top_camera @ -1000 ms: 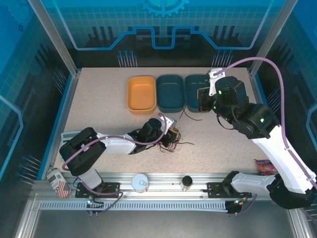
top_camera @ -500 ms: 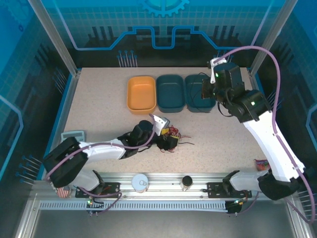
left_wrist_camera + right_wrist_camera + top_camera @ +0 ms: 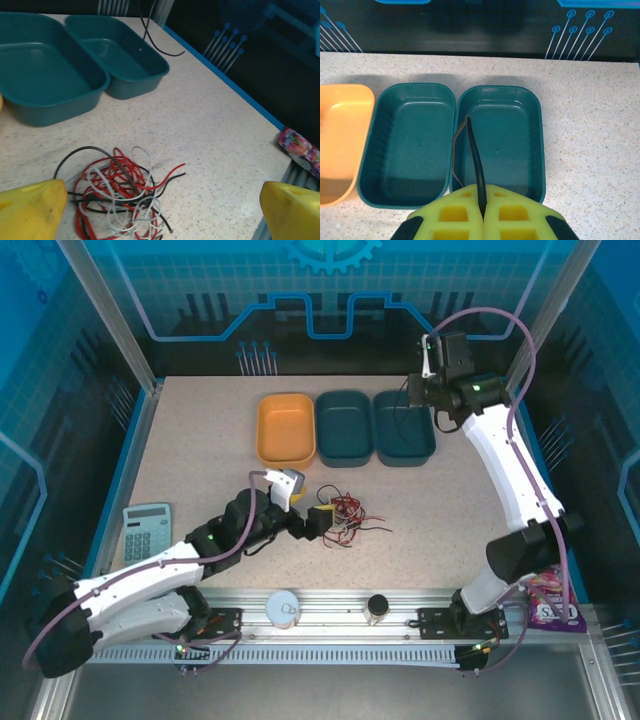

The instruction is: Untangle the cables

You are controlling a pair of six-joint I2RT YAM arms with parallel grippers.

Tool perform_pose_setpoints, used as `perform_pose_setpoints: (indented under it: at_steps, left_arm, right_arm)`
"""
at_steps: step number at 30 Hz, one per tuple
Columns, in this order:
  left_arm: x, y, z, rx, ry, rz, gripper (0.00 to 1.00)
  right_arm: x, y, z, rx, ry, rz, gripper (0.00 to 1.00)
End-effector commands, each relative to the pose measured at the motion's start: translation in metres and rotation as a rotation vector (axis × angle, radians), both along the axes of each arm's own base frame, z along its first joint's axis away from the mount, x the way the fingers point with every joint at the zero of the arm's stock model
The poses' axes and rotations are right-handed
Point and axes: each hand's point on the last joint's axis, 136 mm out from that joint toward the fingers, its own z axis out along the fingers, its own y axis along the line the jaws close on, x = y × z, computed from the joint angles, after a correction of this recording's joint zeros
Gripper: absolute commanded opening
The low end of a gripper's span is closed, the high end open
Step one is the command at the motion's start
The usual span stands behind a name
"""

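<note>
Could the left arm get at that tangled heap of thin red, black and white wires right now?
Probably yes: the left gripper hangs open right beside the heap of red, black and white wires, and nothing covers it.

Speckled beige stone-look worktop (image 3: 200, 450), with a blue trim strip (image 3: 120, 480) down its left and right edges. Enclosure walls are translucent blue panels (image 3: 180, 290) printed with a grid, circuit traces and a gear graphic at back centre. Silver aluminium corner posts (image 3: 105, 310) slant in from both sides. Slotted aluminium rail (image 3: 330, 610) along the near edge. Light is even, shadows soft.
</note>
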Motion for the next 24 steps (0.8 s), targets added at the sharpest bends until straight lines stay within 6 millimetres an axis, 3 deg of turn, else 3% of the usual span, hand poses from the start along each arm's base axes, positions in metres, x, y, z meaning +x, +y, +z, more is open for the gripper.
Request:
perform_pose_setpoints:
  at_steps: [1,12,24]
  left_arm:
    - [0.001,0.024,-0.02,0.058,0.056,0.105,0.99]
    - [0.005,0.043,-0.029,0.08,0.085,0.199,0.99]
    - [0.007,0.064,-0.033,0.081,0.09,0.292,0.99]
  right_arm:
    - [0.02,-0.001,-0.005,-0.002,0.01,0.022,0.0]
    - [0.072,-0.014,-0.072,-0.083,0.174,0.014,0.0]
    - [0.095,-0.017,-0.164,-0.093,0.353,0.03,0.0]
